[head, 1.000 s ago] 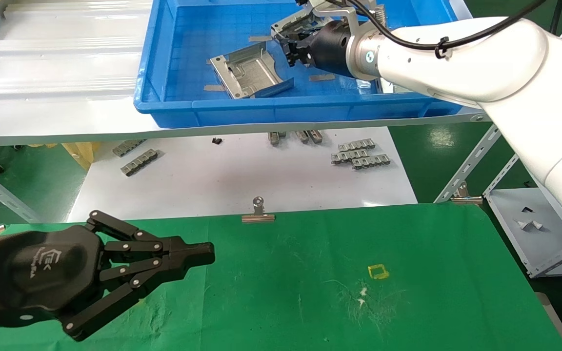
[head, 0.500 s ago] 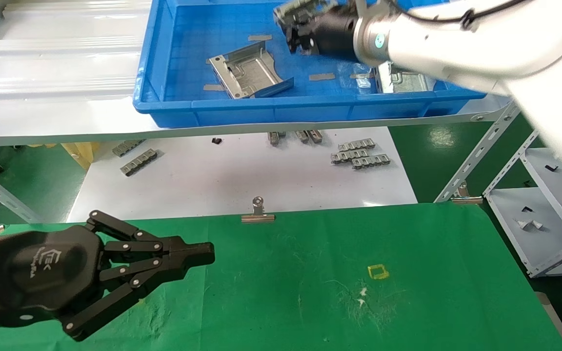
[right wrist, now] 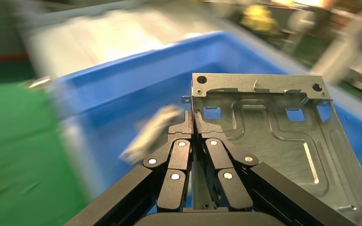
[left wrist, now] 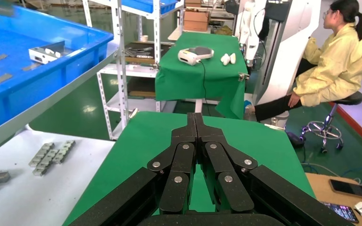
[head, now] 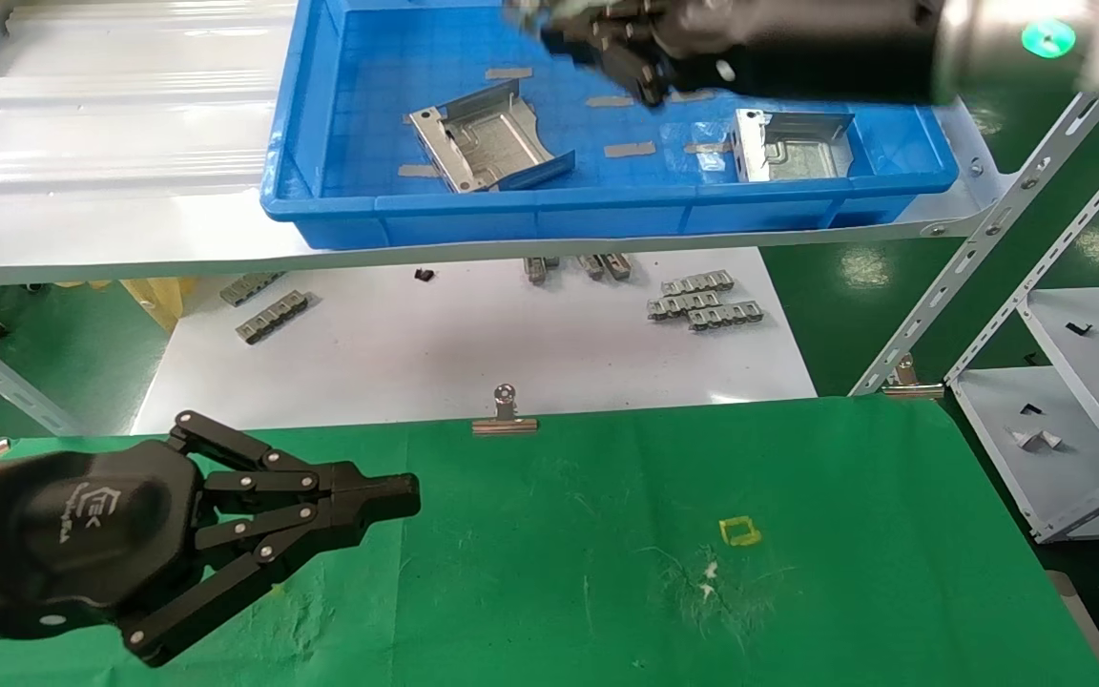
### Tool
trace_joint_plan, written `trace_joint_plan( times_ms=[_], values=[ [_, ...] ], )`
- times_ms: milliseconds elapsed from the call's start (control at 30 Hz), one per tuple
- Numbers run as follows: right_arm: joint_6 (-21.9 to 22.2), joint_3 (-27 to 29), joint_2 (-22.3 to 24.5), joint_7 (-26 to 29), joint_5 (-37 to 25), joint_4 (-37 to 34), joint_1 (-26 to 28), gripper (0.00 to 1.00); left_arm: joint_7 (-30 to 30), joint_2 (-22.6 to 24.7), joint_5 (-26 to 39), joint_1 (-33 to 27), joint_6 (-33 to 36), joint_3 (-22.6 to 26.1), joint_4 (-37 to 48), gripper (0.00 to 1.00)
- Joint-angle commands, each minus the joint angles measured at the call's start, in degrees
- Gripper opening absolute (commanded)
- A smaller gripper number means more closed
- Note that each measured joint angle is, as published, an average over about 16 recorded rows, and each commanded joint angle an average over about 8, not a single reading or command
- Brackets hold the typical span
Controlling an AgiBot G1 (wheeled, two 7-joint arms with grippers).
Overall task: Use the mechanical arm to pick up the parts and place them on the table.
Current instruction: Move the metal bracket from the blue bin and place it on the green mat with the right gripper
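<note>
1. above the blue bin [head: 321, 205], the right end effector [right wrist: 193, 123] is pinched on the edge of a silver part [right wrist: 268, 127], held clear of the bin floor.
2. two more parts [head: 487, 143] [head: 791, 145] lie inside the bin.
3. near the green counter [head: 845, 477] edge closest to the bin, the left end effector [head: 397, 496] hovers, fingers pressed together, holding nothing.

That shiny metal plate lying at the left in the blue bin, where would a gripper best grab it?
Probably by a bent-up side flange, coming from above. The left plate lies tilted in the blue bin with its flanges standing up, giving closing fingers a thin edge.
</note>
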Motion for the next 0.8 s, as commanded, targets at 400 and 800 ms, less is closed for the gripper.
trace_joint_plan(
  times_ms=[400, 800],
  values=[
    [-29.45, -0.88, 16.46, -14.62, 6.62, 10.13, -6.8, 0.0, 0.0, 0.0, 0.0, 0.0, 0.0, 0.0, 0.0, 1.0],
    [-23.28, -9.6, 17.66, -26.94, -4.9, 9.13, -21.76, 0.0, 0.0, 0.0, -0.01, 0.0, 0.0, 0.01, 0.0, 1.0]
  ],
)
